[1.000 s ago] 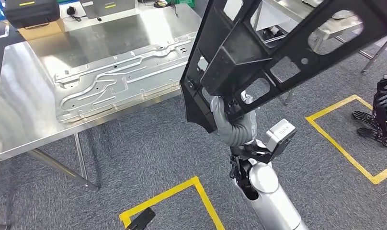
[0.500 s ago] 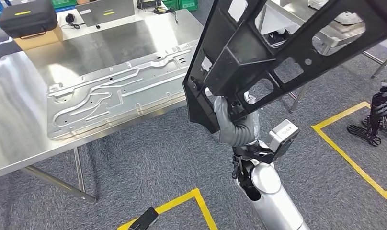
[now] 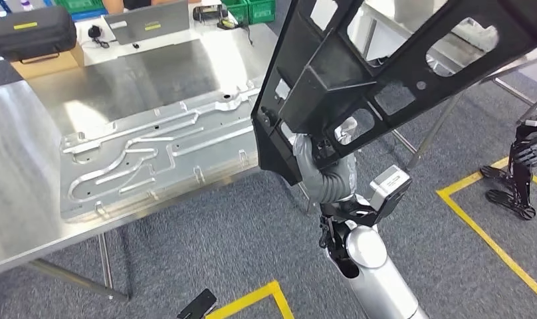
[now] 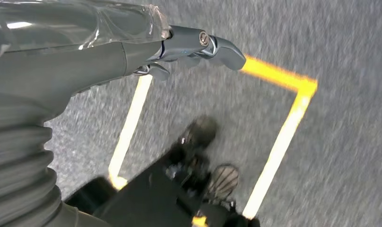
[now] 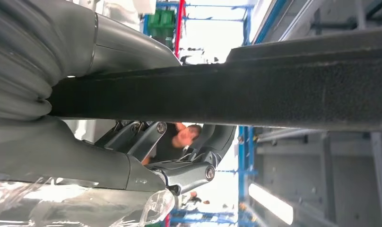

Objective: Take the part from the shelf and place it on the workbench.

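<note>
right hand [image 3: 317, 154] grips black part [image 3: 359, 73] | left hand [image 4: 198, 45] holds nothing | metal panel [image 3: 153, 156] on workbench [image 3: 26, 219]

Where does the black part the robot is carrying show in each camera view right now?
Head view: the black part fills the upper right, held up by the right hand near the workbench.
Left wrist view: not in it.
Right wrist view: a dark bar across the middle.
Shared landmark: the right hand gripping it.

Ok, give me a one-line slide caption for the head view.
Right robot hand holds a black part aloft beside a steel workbench carrying a silver panel.
</note>
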